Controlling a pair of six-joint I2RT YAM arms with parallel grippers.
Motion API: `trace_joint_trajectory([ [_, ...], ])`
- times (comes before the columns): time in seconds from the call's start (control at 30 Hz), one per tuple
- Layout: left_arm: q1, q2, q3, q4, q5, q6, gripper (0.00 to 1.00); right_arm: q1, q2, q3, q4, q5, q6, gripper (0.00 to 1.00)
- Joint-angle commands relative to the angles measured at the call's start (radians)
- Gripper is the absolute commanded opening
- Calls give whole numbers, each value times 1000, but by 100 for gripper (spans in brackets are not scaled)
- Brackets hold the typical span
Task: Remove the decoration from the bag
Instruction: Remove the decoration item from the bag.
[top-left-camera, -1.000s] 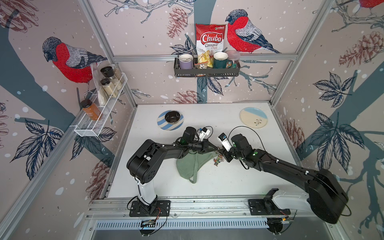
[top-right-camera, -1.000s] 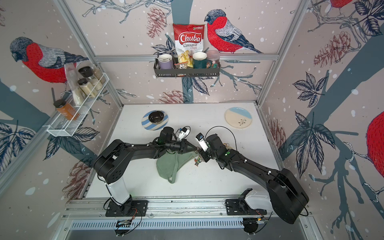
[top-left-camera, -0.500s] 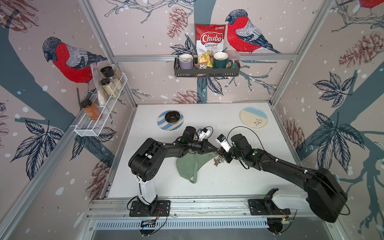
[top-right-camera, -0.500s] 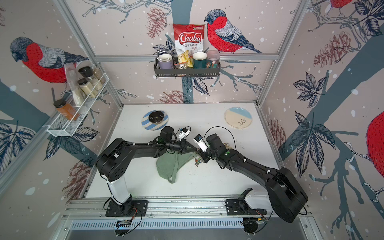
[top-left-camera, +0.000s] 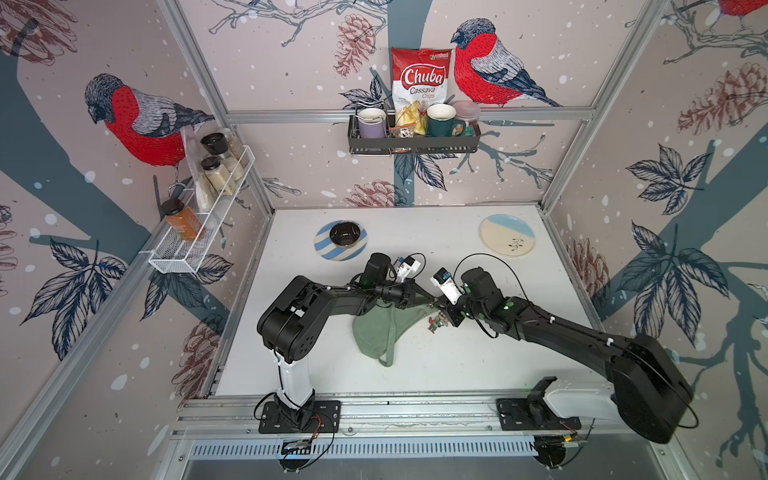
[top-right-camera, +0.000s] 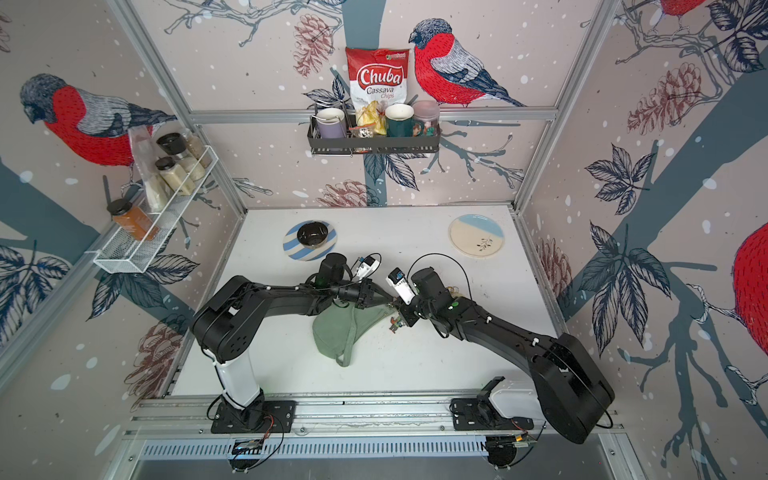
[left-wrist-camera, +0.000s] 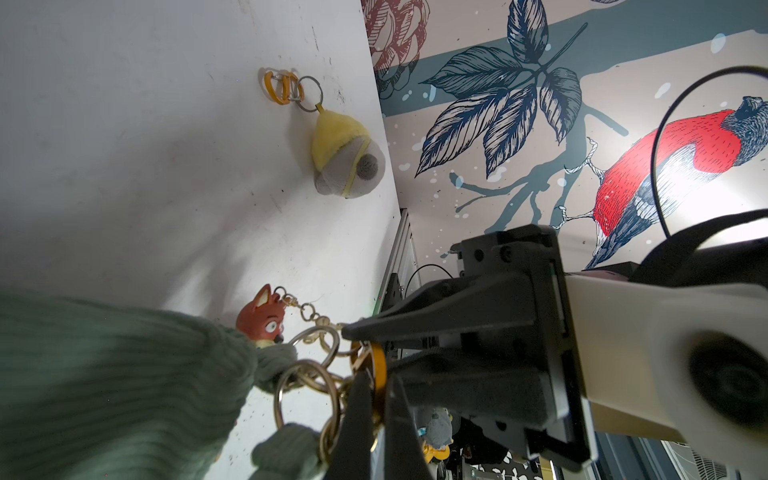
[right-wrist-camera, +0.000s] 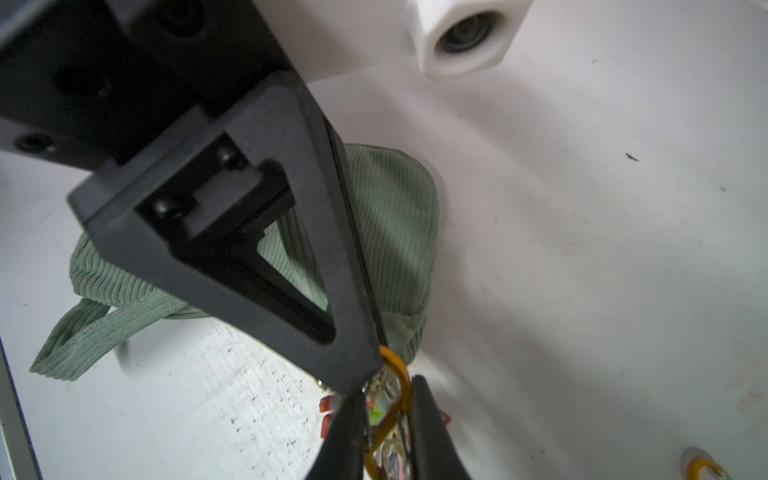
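While the shut left gripper (right-wrist-camera: 368, 384) steadies the bag (top-left-camera: 374, 332), the right gripper (right-wrist-camera: 386, 390) brackets the orange carabiner (right-wrist-camera: 399, 368), grip unconfirmed; fox keychain (left-wrist-camera: 262, 320) not yet detached.

The bag (right-wrist-camera: 395, 216) is matt green cloth, finely ribbed like corduroy. At the bag's end the gold rings (left-wrist-camera: 308, 365) are shiny metal and the orange ring (right-wrist-camera: 397, 362) has a smooth sheen. Just beside the bag the fox charm (left-wrist-camera: 262, 320) looks like glossy plastic. Well apart from the bag, the plush charm (left-wrist-camera: 345, 166) is fuzzy. The table (left-wrist-camera: 124, 124) under it is matt white, scuffed.
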Motion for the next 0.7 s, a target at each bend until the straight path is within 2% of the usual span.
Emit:
trace_joint_trajectory([
  [0.0,3,-21,-10,64,37,-31,0,0,5,20,24,12,23,9],
  [0.03,3,-27,-16,91,36,-52,1,0,9,25,20,19,27,8],
  [0.13,10,-53,-39,156,15,-90,22,-2,25,42,8,38,45,6],
  [0.2,13,-82,-56,161,-13,-67,30,0,35,58,-6,57,68,4],
  [0.3,12,-118,-78,101,-70,37,34,1,48,84,-37,95,120,3],
  [0.43,8,-145,-78,-48,-145,213,35,4,47,104,-62,109,158,3],
  [0.6,-9,-171,-51,-191,-228,367,35,5,58,127,-78,70,235,2],
  [0.67,-11,-176,-48,-203,-249,382,36,14,68,141,-85,70,269,2],
])
